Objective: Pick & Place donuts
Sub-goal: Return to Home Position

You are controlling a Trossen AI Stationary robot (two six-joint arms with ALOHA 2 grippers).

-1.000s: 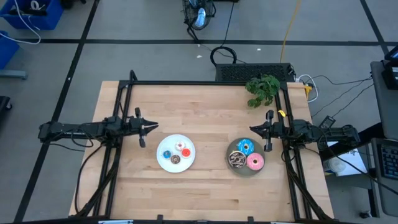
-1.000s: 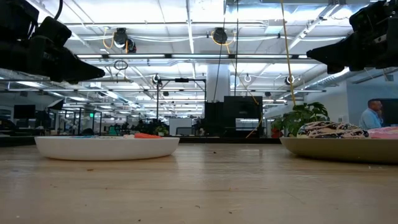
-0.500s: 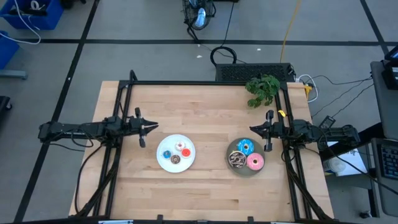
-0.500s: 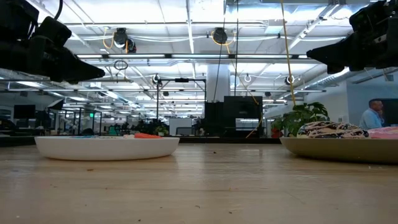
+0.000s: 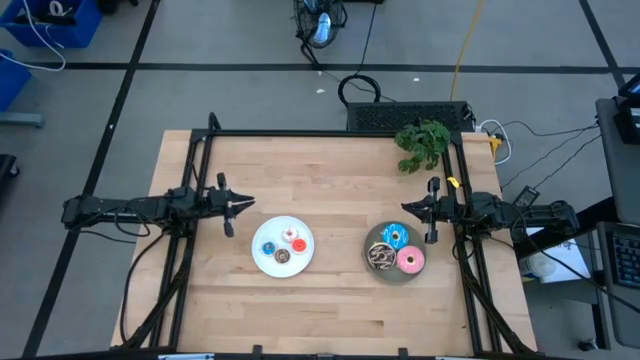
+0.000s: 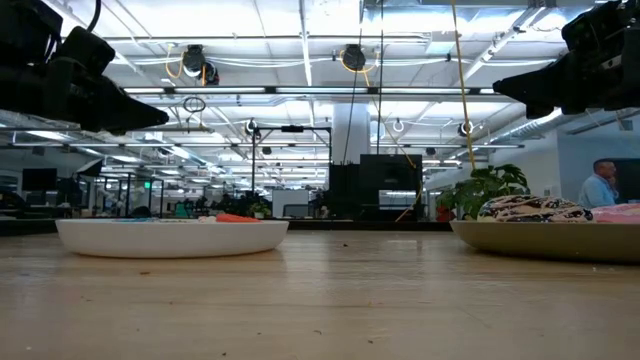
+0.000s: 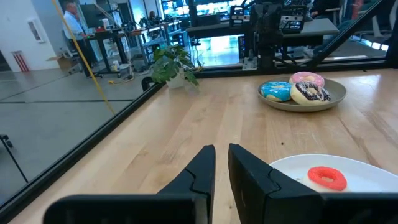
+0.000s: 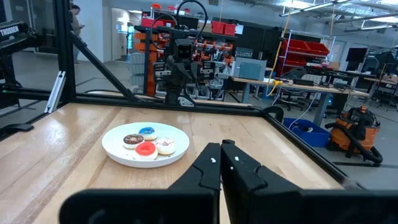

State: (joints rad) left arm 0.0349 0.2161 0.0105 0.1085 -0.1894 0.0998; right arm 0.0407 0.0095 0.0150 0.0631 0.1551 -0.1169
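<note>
Four tiny donuts lie on the white plate (image 5: 283,246): blue (image 5: 267,249), white-pink (image 5: 290,236), red (image 5: 298,246) and brown (image 5: 282,257). Three larger donuts lie on the grey plate (image 5: 370,243): blue (image 5: 394,238), chocolate with white drizzle (image 5: 381,258) and pink (image 5: 410,261). My left gripper (image 5: 240,205) hovers slightly open, above the table, left of and beyond the white plate. My right gripper (image 5: 408,208) hovers shut just beyond the grey plate. The left wrist view shows the red donut (image 7: 327,177) and the grey plate (image 7: 305,104). The right wrist view shows the white plate (image 8: 118,152).
A small green plant (image 5: 423,143) stands at the table's far right corner. Black frame rails (image 5: 320,134) run along the far edge and both sides. Bare wood lies between the two plates and in front of them. A person (image 6: 600,185) stands in the room behind.
</note>
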